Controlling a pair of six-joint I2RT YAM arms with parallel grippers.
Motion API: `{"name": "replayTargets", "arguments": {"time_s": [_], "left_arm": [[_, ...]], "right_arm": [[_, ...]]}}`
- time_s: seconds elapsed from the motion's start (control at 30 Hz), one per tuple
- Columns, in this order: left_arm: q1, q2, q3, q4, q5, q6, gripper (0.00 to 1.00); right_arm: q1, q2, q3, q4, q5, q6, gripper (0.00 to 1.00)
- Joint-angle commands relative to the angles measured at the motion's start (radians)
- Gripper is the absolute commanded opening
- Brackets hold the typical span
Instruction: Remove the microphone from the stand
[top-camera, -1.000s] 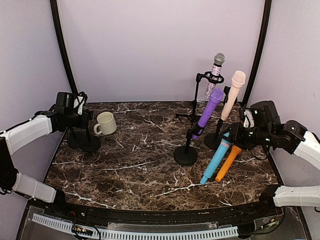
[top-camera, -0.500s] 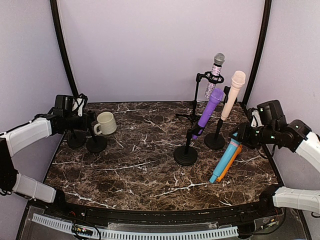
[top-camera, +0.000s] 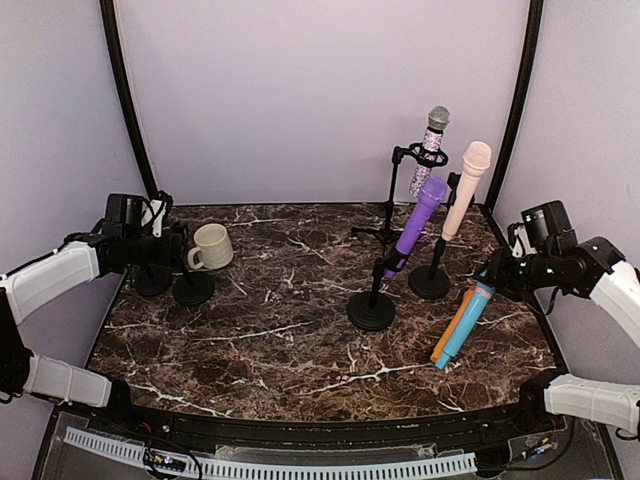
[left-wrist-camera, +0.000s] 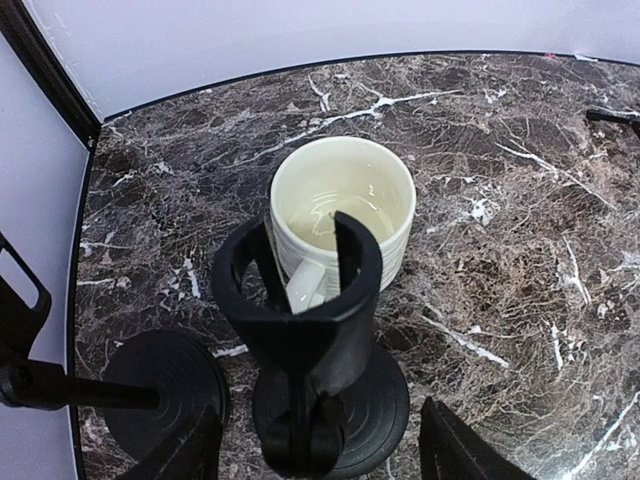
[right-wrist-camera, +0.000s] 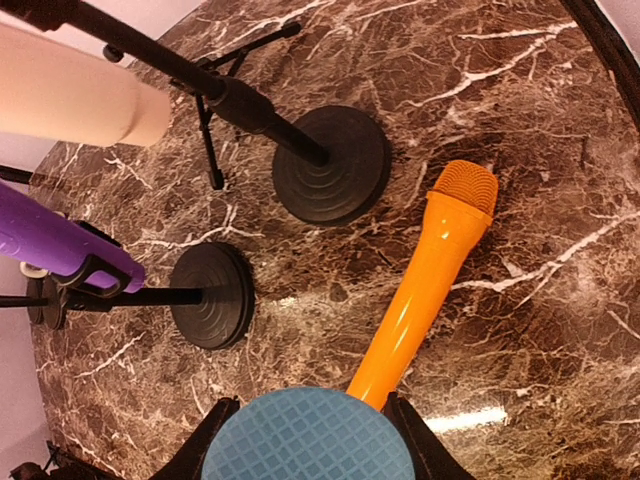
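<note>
Right claw (right-wrist-camera: 305, 455) grips the blue mic (right-wrist-camera: 300, 425), waffle-mesh head up close, and a glossy orange mic (right-wrist-camera: 430, 270) lies on the marble bench (right-wrist-camera: 520, 120). Left claw (left-wrist-camera: 315, 455) gapes open around a black U-shaped clip (left-wrist-camera: 300, 300), its fingertips cropped off.

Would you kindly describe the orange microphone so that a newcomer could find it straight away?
Start at the right side of the marble table, in front of the stand holding the pale pink microphone. The orange microphone lies there beside a blue microphone held by the right pincer. It alone is orange, and neither clipped in a stand nor held.
</note>
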Motion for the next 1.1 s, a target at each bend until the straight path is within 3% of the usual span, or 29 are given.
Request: {"name": "replayTargets", "arguments": {"time_s": [0.0,0.23,0.37,0.67,1.07], "left_arm": [[-0.001,-0.133,-0.042,0.041,0.048,0.030,0.72],[-0.001,-0.342,-0.104,0.164,0.053,0.022,0.78],[-0.001,-0.377,-0.077,0.214,0.072,0.002,0.80],[-0.001,-0.355,-0.070,0.307,0.091,0.031,0.80],[-0.001,-0.444,-0.127,0.304,0.037,0.095,0.80]], "right_arm": [[-0.058,0.015,0.023,-0.036,-0.024,-0.038,0.31],[-0.217,0.016,-0.041,0.010,-0.105,-0.074,0.31],[-0.296,0.030,-0.088,0.018,-0.185,-0.073,0.30],[-0.305,0.045,-0.076,-0.089,0.005,-0.017,0.30],[-0.307,0.161,-0.232,0.152,-0.005,0.044,0.39]]}}
